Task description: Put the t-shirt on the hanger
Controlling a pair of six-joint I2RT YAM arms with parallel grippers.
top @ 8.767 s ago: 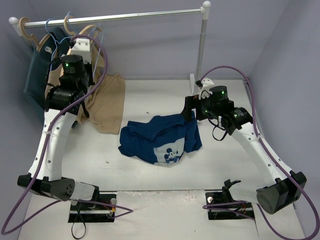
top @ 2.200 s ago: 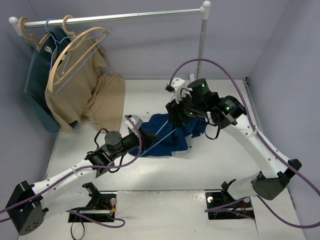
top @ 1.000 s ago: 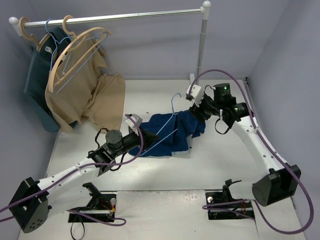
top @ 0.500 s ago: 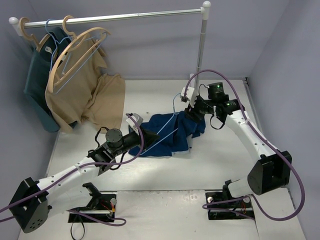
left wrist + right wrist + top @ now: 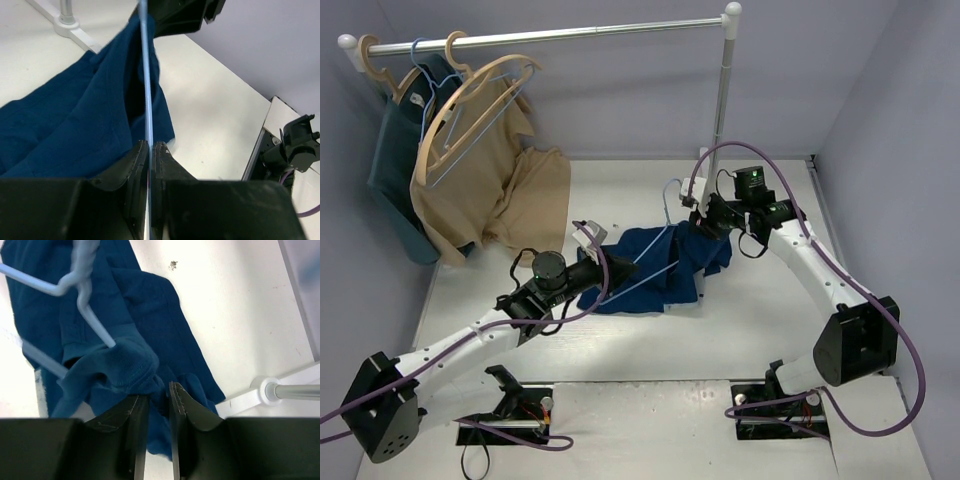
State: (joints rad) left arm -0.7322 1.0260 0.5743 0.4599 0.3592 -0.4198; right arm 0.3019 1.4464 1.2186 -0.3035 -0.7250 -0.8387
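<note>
The navy t-shirt (image 5: 665, 282) lies bunched on the table between the arms. The thin light-blue hanger (image 5: 651, 247) is threaded into it, with its hook sticking up at the far end. My left gripper (image 5: 613, 266) is shut on the hanger's wire at the shirt's left side; in the left wrist view the hanger's wire (image 5: 146, 75) runs straight out from my left gripper (image 5: 149, 150). My right gripper (image 5: 703, 225) is at the shirt's far right edge. In the right wrist view my right gripper (image 5: 159, 402) pinches a fold of the t-shirt (image 5: 145, 315) just below the hanger's neck (image 5: 90, 315).
A clothes rail (image 5: 550, 35) spans the back, with its post (image 5: 723, 90) and foot (image 5: 270, 390) close behind my right gripper. Wooden hangers (image 5: 470, 100), a tan garment (image 5: 520, 200) and a dark teal garment (image 5: 390, 160) hang at the left.
My right gripper has come in to the shirt's far edge and its jaws have closed on the fabric. The left gripper has lifted the hanger slightly.
</note>
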